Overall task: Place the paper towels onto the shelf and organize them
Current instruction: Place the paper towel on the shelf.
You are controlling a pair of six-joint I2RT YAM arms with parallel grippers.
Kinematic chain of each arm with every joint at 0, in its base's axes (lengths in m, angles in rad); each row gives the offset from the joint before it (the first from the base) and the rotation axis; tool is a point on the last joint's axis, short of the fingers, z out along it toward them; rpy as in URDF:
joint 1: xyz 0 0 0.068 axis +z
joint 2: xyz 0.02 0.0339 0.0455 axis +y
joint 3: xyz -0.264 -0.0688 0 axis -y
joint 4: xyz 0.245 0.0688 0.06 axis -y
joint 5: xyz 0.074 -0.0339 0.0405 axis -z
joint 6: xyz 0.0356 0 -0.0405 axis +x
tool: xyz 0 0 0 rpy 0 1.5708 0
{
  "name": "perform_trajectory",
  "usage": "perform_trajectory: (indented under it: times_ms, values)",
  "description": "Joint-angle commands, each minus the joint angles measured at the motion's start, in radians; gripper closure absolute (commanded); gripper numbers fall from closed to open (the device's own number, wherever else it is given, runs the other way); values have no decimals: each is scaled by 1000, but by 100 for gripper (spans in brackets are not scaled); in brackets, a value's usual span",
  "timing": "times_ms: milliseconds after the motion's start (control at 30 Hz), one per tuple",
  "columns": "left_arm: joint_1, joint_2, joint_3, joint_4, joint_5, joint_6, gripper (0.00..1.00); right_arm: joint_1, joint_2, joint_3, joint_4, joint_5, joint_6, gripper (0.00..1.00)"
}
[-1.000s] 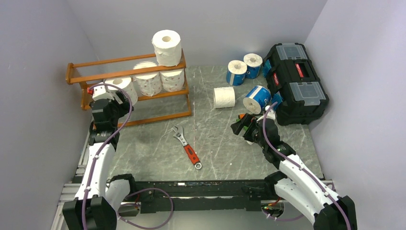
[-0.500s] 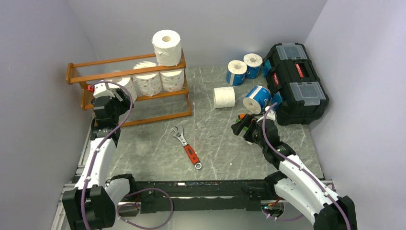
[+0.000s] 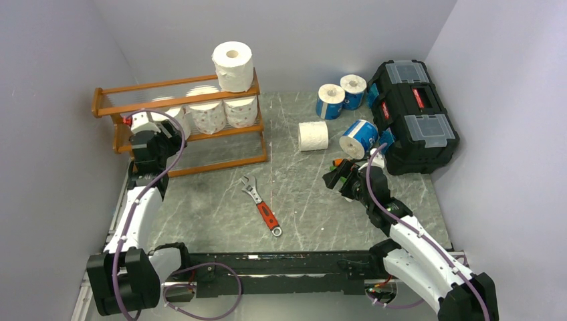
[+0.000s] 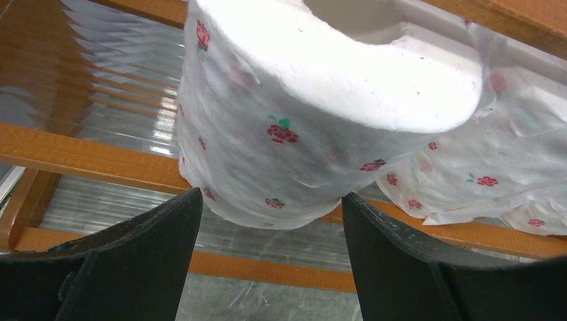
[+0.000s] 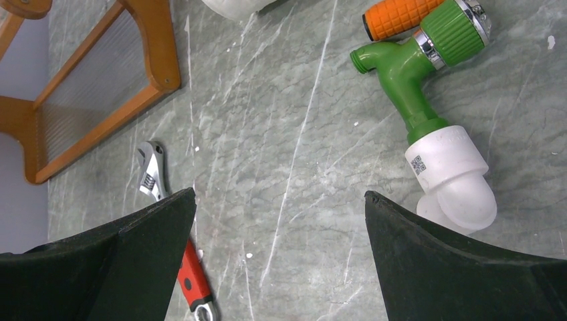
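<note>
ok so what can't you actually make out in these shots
Left wrist: whether the left gripper clamps the rose-print roll or it rests on the shelf. The roll's bulk hides the contact, and the upper edge cuts off its top.
Top external: that roll, mostly hidden by the left arm and the shelf's top rail.
Right wrist: a white roll at the upper edge, cut off to a sliver; any print is unreadable.

You're looking at a robot test cell in a lab, not a home. Plain pale walls (image 3: 301, 40) box in a grey marbled tabletop (image 3: 220, 200). The left arm (image 3: 137, 214) and right arm (image 3: 414, 241) are bolted to a frame (image 3: 287, 274) at the near edge. Staged props lie about: a wrench (image 3: 261, 204), a toolbox (image 3: 414, 117) and a shelf (image 3: 263, 134).
</note>
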Motion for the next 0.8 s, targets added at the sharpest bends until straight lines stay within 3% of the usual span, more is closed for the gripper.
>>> perform_trajectory:
  times_ms: [0, 767]
  values:
    - [-1, 16, 32, 70, 15, -20, 19, -4, 6, 4, 36, 15, -5, 1]
    - [-1, 97, 45, 157, 60, -54, 21, -4, 46, 7, 51, 12, -4, 1]
